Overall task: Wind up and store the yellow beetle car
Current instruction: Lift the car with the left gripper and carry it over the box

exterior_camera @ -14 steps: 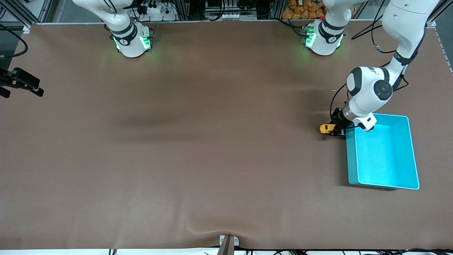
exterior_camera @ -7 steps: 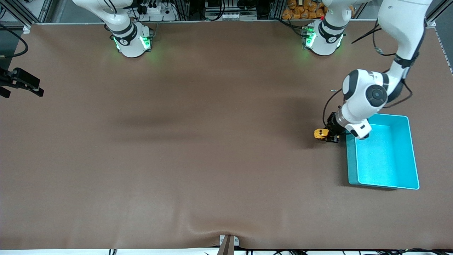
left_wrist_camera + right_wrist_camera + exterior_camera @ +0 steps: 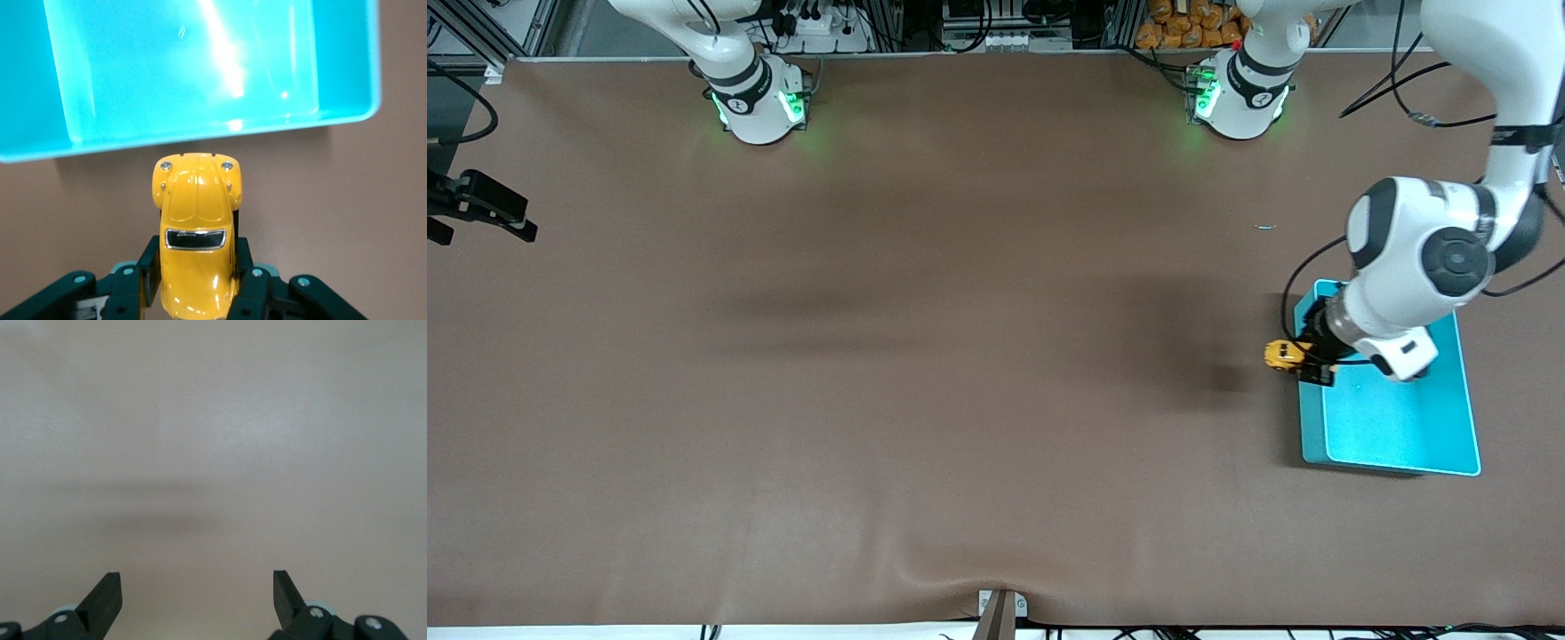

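At the right of the front frame, the left hand [image 3: 1303, 363] is clamped on the yellow beetle car [image 3: 1285, 354], carried in the air over the teal bin's [image 3: 1396, 427] rim. Only the drop into the bin seems left; whether winding happened cannot be told. The right hand [image 3: 197, 595] waits with fingers spread over bare worktop [image 3: 925, 356]. No readable writing shows.

Yellow beetle car [image 3: 1284, 355] [image 3: 197, 233], glossy orange-yellow rounded body, dark window, clamped between left gripper's fingers, held in the air over the table just beside the teal bin's rim [image 3: 1307, 418]
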Available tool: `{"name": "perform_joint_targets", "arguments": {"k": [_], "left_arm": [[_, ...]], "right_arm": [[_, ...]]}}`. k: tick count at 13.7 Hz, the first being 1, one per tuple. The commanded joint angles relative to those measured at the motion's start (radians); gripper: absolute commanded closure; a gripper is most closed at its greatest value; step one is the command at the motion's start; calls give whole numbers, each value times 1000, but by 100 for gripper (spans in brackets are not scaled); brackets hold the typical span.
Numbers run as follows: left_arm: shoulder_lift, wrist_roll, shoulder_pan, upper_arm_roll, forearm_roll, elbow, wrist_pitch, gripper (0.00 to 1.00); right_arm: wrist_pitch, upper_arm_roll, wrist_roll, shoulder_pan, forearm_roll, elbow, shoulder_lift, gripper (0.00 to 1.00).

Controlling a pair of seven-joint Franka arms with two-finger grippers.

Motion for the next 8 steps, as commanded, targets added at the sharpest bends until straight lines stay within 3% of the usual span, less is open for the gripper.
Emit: {"name": "perform_joint_targets", "arguments": {"k": [1, 8], "left_arm": [[5, 152, 42, 2, 24, 46, -45, 100], [14, 742, 205, 1, -5, 74, -41, 100]], "right_arm": [[-13, 0, 19, 8, -26, 0, -13, 0], [-13, 0, 20, 8, -26, 0, -13, 0]]}}
